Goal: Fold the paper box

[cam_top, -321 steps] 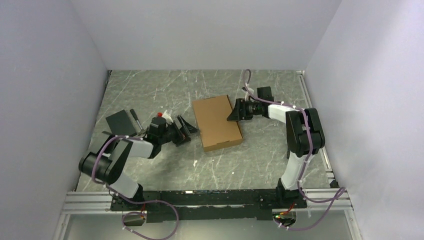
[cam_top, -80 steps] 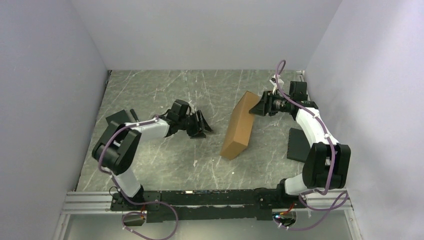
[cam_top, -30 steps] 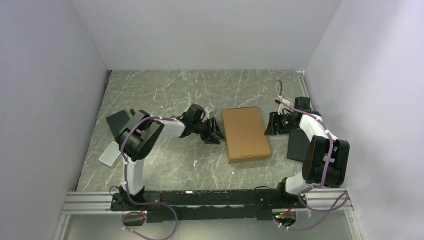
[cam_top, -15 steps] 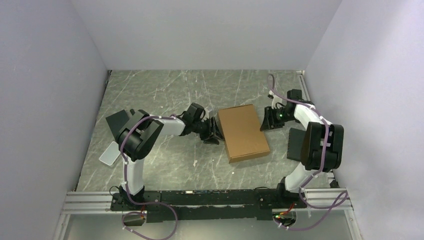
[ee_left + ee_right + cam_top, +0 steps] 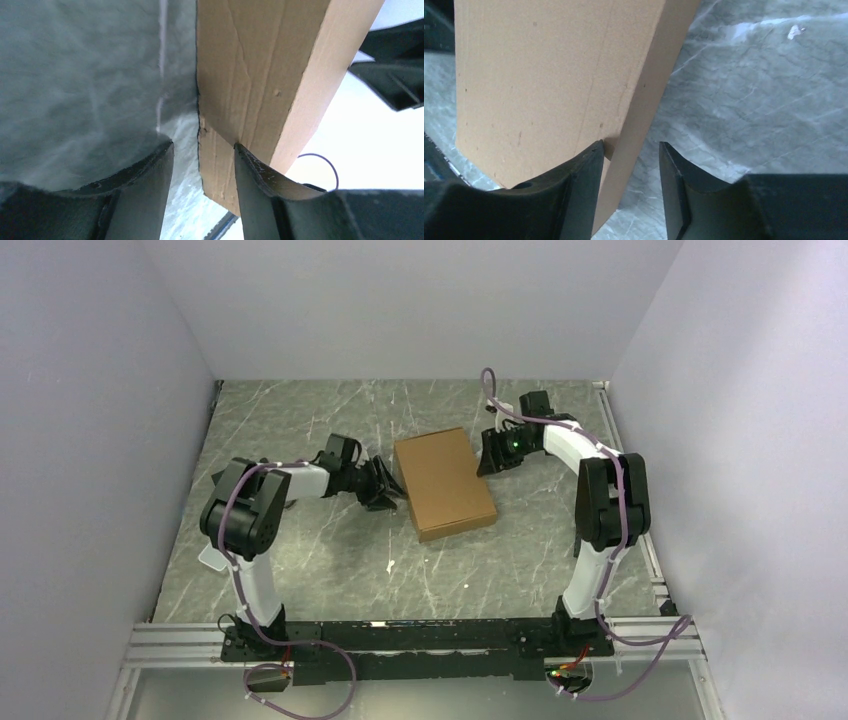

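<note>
Your paper box (image 5: pixel 445 483) has moved left and farther away. Its side edges now stand between the parted, not clamping fingers of the left gripper (image 5: pixel 202 147) and the right gripper (image 5: pixel 631 145).

No readable text, paper box (image 5: pixel 444 485) bare of print or labels

Left gripper (image 5: pixel 388 490) faces right gripper (image 5: pixel 486 456) (both parted)

A robot laboratory test cell.
Plain pale walls (image 5: pixel 110 390) box in a grey marble-patterned tabletop (image 5: pixel 300 410); two white-and-black jointed robot arms (image 5: pixel 245 525) (image 5: pixel 608 502) stand mounted on a slotted aluminium rail (image 5: pixel 175 645) at its near edge.
</note>
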`<action>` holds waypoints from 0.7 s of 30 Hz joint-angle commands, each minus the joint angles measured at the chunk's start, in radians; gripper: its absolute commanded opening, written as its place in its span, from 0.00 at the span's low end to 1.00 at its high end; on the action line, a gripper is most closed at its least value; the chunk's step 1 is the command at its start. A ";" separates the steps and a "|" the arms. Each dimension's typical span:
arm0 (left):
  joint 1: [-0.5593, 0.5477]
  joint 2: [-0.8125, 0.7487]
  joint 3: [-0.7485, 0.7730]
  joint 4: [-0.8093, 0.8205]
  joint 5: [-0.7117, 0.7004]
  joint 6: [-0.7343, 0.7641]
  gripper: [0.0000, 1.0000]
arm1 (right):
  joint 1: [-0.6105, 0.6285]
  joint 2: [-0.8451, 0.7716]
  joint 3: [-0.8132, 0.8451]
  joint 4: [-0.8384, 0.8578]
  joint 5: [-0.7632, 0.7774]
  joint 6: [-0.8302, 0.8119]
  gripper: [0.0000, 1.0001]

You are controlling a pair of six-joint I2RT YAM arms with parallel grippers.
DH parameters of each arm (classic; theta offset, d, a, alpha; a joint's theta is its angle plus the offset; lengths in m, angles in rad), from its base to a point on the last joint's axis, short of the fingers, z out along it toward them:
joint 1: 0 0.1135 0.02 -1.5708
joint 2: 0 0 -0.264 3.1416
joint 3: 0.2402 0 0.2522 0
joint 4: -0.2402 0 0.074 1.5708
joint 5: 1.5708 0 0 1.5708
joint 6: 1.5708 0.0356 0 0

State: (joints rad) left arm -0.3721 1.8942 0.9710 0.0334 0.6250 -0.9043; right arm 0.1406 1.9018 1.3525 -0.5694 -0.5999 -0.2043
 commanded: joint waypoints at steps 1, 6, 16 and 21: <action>0.041 -0.048 0.023 -0.064 -0.085 0.084 0.55 | -0.034 -0.073 -0.044 -0.027 -0.078 0.015 0.51; 0.080 -0.197 -0.043 -0.101 -0.101 0.131 0.56 | -0.105 -0.322 -0.140 -0.023 -0.089 -0.071 0.62; 0.285 -0.747 -0.025 -0.256 -0.011 0.262 0.95 | -0.407 -0.879 -0.342 0.111 -0.112 -0.156 0.99; 0.443 -0.863 0.054 -0.336 0.153 0.279 1.00 | -0.470 -0.917 -0.252 0.051 -0.175 0.110 0.99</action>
State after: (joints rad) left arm -0.0135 1.0958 0.9588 -0.2115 0.6239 -0.6727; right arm -0.3149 0.9657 1.0294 -0.5179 -0.7006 -0.2855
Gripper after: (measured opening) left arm 0.994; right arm 0.991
